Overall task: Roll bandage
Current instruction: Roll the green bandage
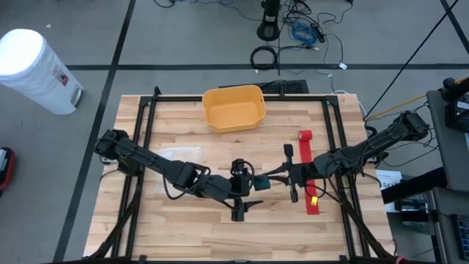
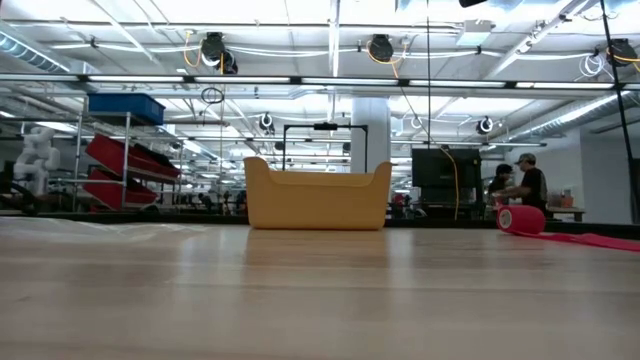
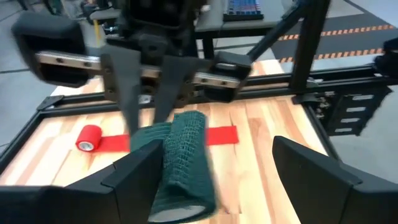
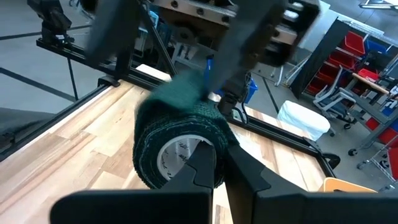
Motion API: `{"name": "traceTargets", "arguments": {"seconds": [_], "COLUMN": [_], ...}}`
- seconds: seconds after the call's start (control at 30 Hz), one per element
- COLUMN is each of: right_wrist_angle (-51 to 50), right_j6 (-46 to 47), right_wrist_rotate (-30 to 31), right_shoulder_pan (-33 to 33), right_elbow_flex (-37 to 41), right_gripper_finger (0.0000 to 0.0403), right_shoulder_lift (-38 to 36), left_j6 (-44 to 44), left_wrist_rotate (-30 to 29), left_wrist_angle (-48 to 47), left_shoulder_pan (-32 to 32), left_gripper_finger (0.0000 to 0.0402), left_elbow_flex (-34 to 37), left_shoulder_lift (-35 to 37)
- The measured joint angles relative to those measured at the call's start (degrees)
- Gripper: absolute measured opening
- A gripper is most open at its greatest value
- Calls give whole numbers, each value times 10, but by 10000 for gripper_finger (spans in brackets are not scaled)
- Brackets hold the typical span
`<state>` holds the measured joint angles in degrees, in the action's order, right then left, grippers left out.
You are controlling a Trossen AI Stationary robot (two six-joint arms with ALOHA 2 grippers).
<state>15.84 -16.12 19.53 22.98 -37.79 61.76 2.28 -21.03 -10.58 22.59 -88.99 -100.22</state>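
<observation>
A dark green bandage roll (image 1: pixel 261 182) with a white core (image 4: pixel 180 155) hangs in the air over the table's middle, between my two grippers. My right gripper (image 4: pixel 219 155) comes from the right and is shut on it. My left gripper (image 3: pixel 217 149) comes from the left and is open. Its two fingers stand wide on either side of the roll (image 3: pixel 183 168); whether one touches it I cannot tell. A red bandage (image 1: pixel 311 183) lies part unrolled flat on the table under my right arm, its rolled end (image 1: pixel 305 136) toward the far edge. My right gripper holds the green roll at the rim of its open end (image 4: pixel 208 146), beside the white core, fingertips shut together there. The fingers come about level from the table's right. The roll is lifted clear of the table and lies roughly level, along the line between both grippers.
A yellow bin (image 1: pixel 233 108) stands at the far middle of the table. Black frame rails (image 1: pixel 146 132) run along the table's left, right and far sides. The red strip's near end (image 1: pixel 314 209) reaches toward the near right. People stand beyond the table (image 2: pixel 525 180).
</observation>
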Motion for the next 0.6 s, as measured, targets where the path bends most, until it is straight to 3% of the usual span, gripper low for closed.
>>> {"name": "traceTargets", "arguments": {"seconds": [0.33,0.6], "right_wrist_angle": [1,1], "right_j6": [3,4], "right_wrist_rotate": [1,0], "right_shoulder_pan": [0,0], "right_elbow_flex": [0,0], "right_gripper_finger": [11,11], "right_shoulder_lift": [0,0], "left_j6": [-17,-58], "left_wrist_rotate": [-3,-47], "left_wrist_angle": [20,10], "left_shoulder_pan": [19,19], "left_gripper_finger": [306,305], "left_elbow_flex": [0,0], "left_shoulder_lift": [0,0]}}
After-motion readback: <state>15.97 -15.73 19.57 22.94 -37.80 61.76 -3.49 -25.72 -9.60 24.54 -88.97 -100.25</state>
